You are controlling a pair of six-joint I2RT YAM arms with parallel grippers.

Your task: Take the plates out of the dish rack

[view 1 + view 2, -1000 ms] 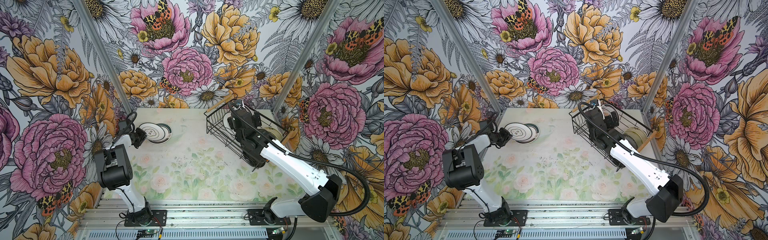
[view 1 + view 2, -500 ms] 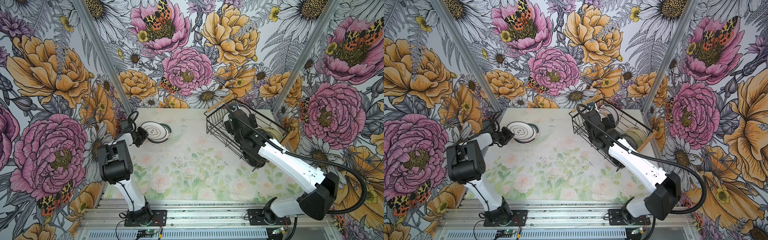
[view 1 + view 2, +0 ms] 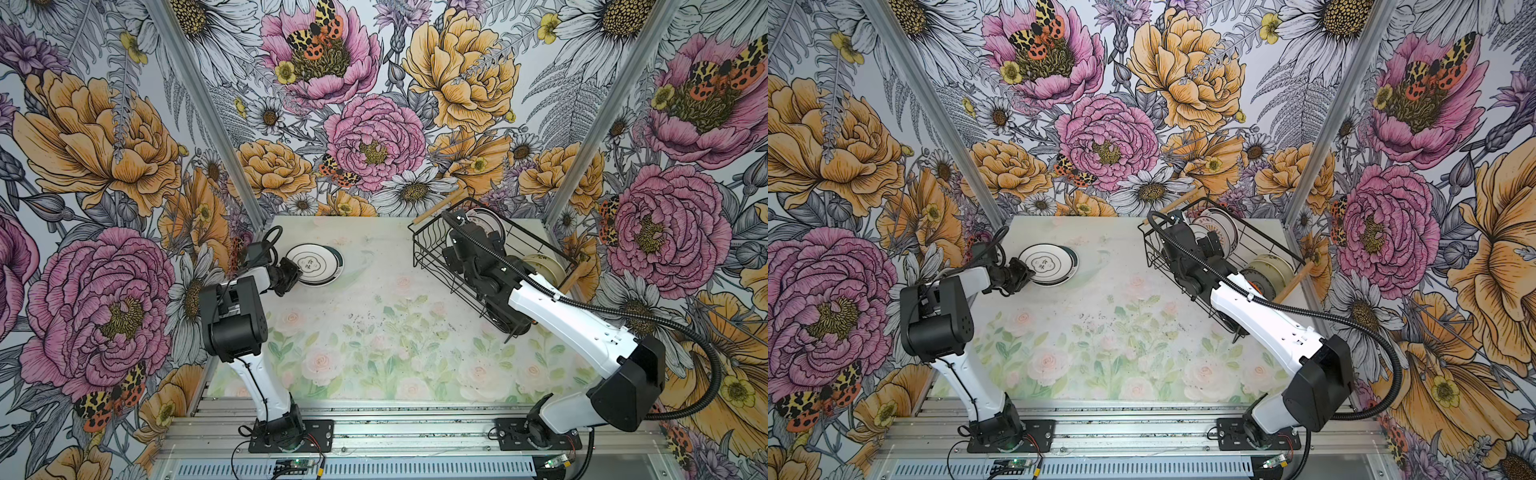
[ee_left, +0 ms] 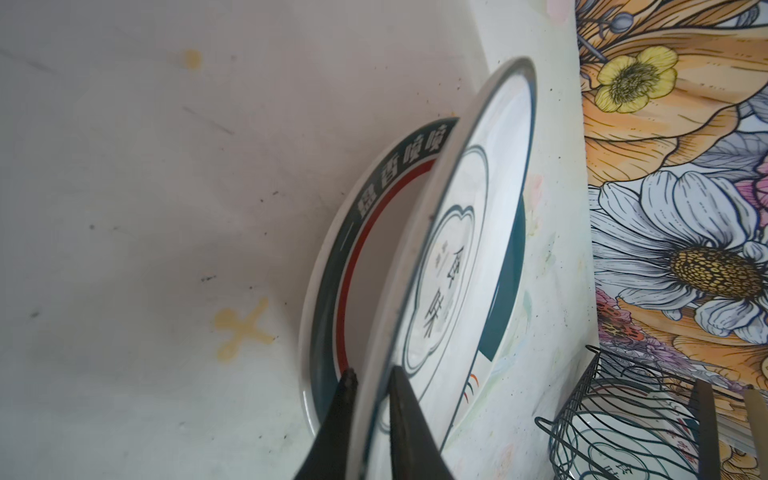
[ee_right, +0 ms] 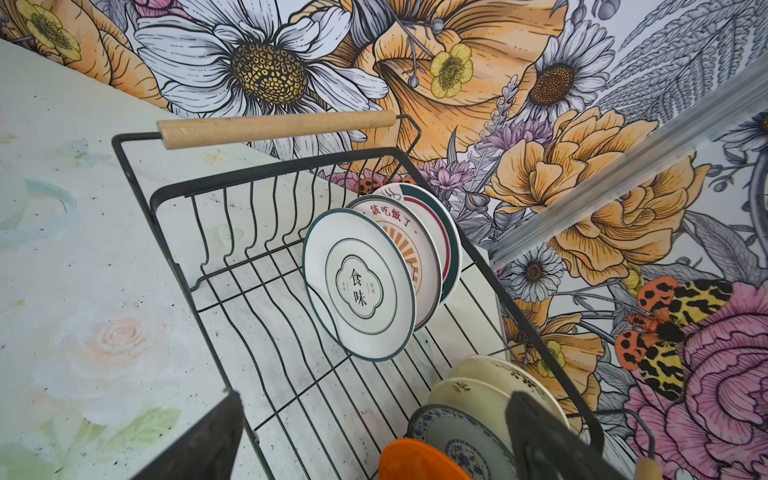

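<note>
Over on the far left of the worktop (image 3: 374, 340), your left pincer (image 4: 374, 372) is closed down narrow on the rim of a white green-rimmed plate (image 4: 490, 187), with one finger under and one on top. That plate sits tilted, far edge down on a teal-banded plate (image 4: 357, 216) lying flat, so you're building a stack well apart from the rack. An edge grip lets the plate go down without trapping a finger beneath it.

Now the right side: your right pincer (image 5: 376, 399) is spread wide and empty, poised over the dish rack (image 5: 257, 232). At the rack's far end three plates stand on edge in the wire slots. A green-rimmed twin (image 5: 359, 291) is in front, a sunburst plate (image 5: 409, 245) behind it, and a teal-and-red-rimmed plate (image 5: 442, 232) at the back. Right by the pincer stand cream plates (image 5: 490, 370), a blue-patterned plate (image 5: 461, 440) and an orange plate (image 5: 411, 461).

They stand with rims up, so I'd say the wide spread is there to straddle a rim from above. By my read the left set-down is nearly done, the right is lining up a pick, and most of the load is yet to move. Mind the neighbours: they lean on each other.
</note>
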